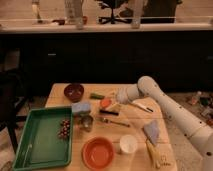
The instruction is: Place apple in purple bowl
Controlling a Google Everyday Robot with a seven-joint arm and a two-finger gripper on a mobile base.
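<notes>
The apple is a small red-orange fruit at the tip of my gripper, just above the middle of the wooden table. The gripper is shut on the apple, and my white arm reaches in from the right. The purple bowl stands at the back left of the table, to the left of the apple and a short way from it.
A green tray at front left holds dark grapes. Also on the table are a blue sponge, a metal cup, an orange bowl, a white cup, a fork, a blue cloth and a banana.
</notes>
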